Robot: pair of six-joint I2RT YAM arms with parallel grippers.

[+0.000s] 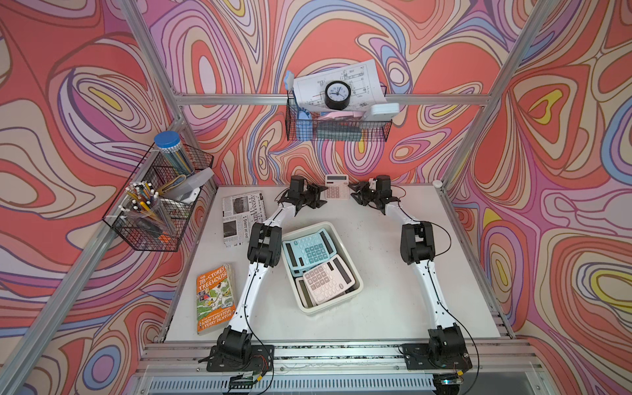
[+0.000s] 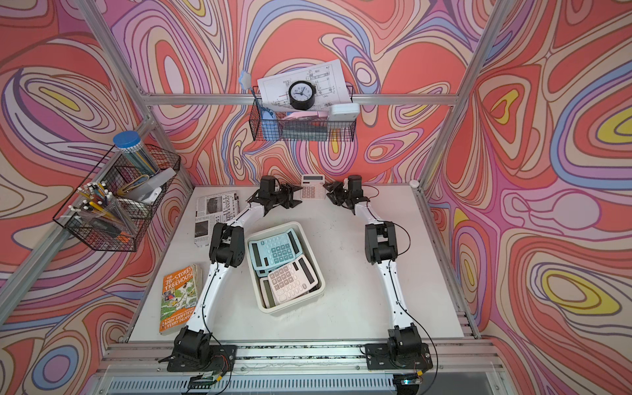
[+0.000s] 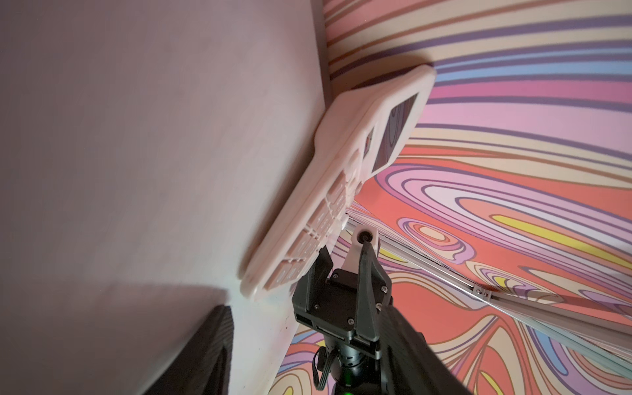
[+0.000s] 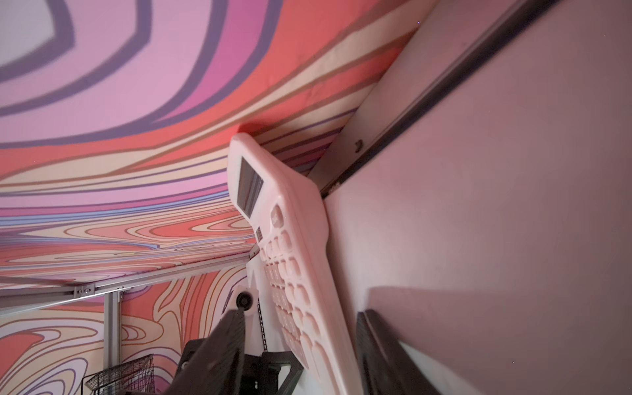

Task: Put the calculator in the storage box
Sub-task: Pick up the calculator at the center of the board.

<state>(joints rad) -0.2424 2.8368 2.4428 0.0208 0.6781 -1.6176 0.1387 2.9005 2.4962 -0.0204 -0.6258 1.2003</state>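
Black and ridged, your left gripper (image 1: 319, 197) sits at the far edge of the worktop (image 1: 383, 273), just right of the folded newspaper (image 1: 242, 215). In its wrist view the fingers (image 3: 215, 352) stand apart, with a corner of the calculator (image 3: 307, 219) just ahead of them and nothing clamped. Nearer you, the cream storage box (image 1: 307, 228) lies mid-worktop and already carries a blue calculator (image 1: 309, 251) and a pink calculator (image 1: 326, 278). The calculator you want sits tilted between both grippers, key end down on the worktop and display end up against the back wall. On its far side your right gripper (image 1: 354, 194) straddles its side edge with jaws parted. One finger (image 4: 376, 342) is behind the case on the worktop side, and the other is clear of the keys.

That prop looks precarious. Squeeze from one side only and the case will likely pivot, slap flat or skid along the wall. Its display end could also slip behind the worktop's back edge. The grippers are close together, so bringing both in risks a knock between them. The box is also nearly full, so a careless drop may leave this one riding on the others, tilted over the rim.
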